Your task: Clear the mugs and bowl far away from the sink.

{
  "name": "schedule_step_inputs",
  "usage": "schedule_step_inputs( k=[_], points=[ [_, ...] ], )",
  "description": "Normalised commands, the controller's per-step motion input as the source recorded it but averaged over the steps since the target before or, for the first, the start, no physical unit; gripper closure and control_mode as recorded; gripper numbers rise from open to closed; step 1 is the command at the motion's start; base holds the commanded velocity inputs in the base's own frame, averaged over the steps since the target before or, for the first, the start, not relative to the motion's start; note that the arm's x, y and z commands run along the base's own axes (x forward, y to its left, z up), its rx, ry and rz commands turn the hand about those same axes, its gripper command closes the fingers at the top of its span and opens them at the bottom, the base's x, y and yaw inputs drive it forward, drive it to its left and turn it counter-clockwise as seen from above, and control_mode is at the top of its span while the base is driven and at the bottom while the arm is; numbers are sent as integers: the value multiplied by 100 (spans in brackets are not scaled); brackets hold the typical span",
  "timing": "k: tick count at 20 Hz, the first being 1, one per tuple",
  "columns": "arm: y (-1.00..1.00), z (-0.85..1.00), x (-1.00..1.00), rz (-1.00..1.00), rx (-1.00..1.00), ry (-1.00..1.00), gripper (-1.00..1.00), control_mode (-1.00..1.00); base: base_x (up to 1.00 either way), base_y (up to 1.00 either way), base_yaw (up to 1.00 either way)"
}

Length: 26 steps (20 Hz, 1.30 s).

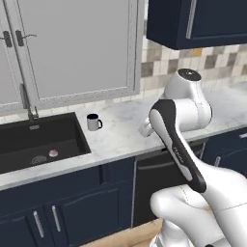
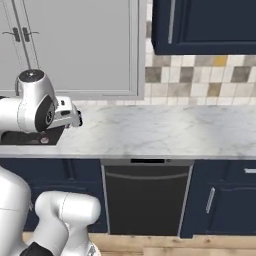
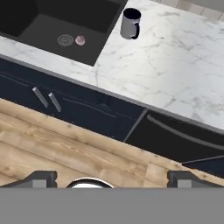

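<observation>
A grey-white mug point(image 1: 93, 122) with a dark inside and handle stands upright on the marble counter, just right of the black sink point(image 1: 34, 140). The hand view looks down on the same mug point(image 3: 130, 24) beside the sink's right rim point(image 3: 101, 48). My gripper point(image 3: 113, 178) is open, its fingertips wide apart with nothing between them. It hangs high over the wood floor in front of the cabinets, well short of the mug. The bowl is out of view.
A small pink round object point(image 3: 80, 40) lies by the drain point(image 3: 65, 40) in the basin. A thin faucet point(image 1: 28, 105) rises behind the sink. Marble counter point(image 2: 165, 132) runs right above a dishwasher point(image 2: 145, 195). Navy wall cabinets point(image 1: 193, 21) hang overhead.
</observation>
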Motion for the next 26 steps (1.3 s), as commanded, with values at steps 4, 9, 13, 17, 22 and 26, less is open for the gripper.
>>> schedule_step_inputs(
  k=[4,9,13,17,22,26],
  points=[
    [0,0,0,0,0,0,-100,100,65,-45,20],
    [0,0,0,0,0,0,-100,100,70,-24,21],
    [0,0,0,0,0,0,-100,100,54,0,26],
    [24,-84,35,20,1,17,-100,-100,0,0,0],
    [68,-67,70,11,1,4,-100,-100,0,0,0],
    [37,-39,75,0,0,1,-100,-100,0,0,0]
  ],
)
